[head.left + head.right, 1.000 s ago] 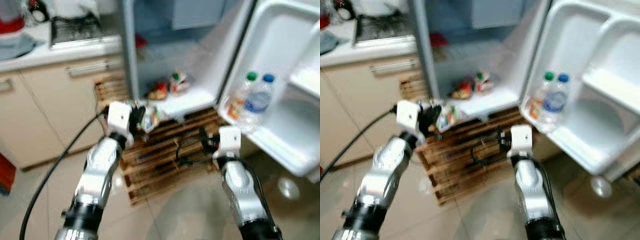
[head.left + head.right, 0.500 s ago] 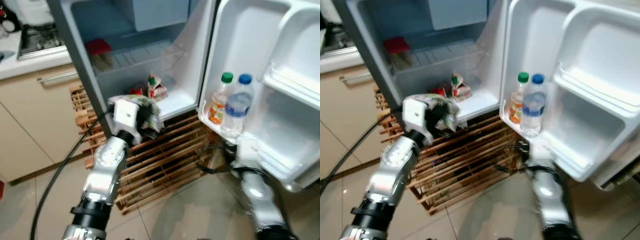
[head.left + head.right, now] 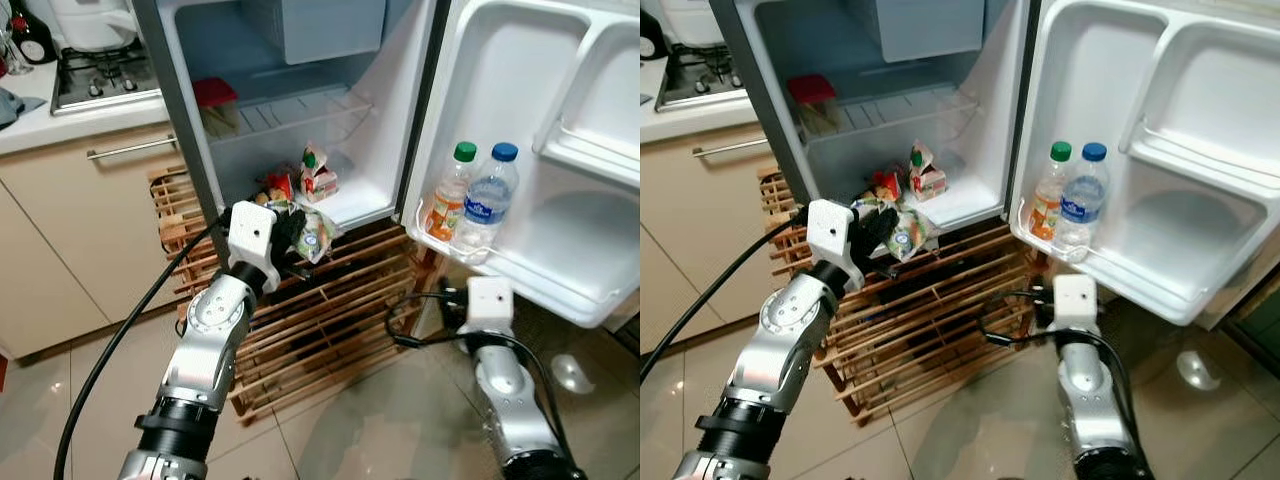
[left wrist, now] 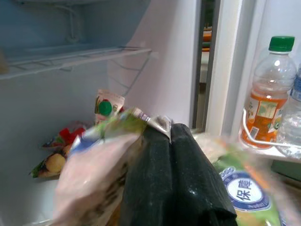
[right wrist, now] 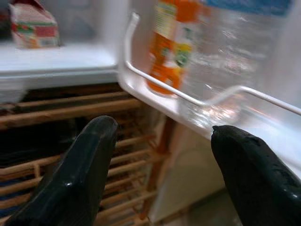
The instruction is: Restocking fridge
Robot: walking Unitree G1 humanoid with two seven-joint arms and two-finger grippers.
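- Hanging low by the wooden rack (image 3: 330, 310), the right gripper (image 5: 160, 165) had its fingers spread and held nothing.
- The left gripper (image 3: 290, 238) was clenched on a snack packet (image 3: 312, 238), just outside the fridge's (image 3: 190, 150) front edge.
- Beyond it lay the bottom shelf (image 3: 345, 205); a carton (image 3: 318, 178) stood toward its back.

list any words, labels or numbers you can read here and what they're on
"保康" (second character partly blurred): blue characters on a white round badge on the green and white plastic packet held in the left gripper.
Label of the green-capped bottle of orange drink: too blurred to read.
Blue label of the blue-capped clear water bottle: too small to read.
Small green-capped carton on the fridge floor: print too small to read.
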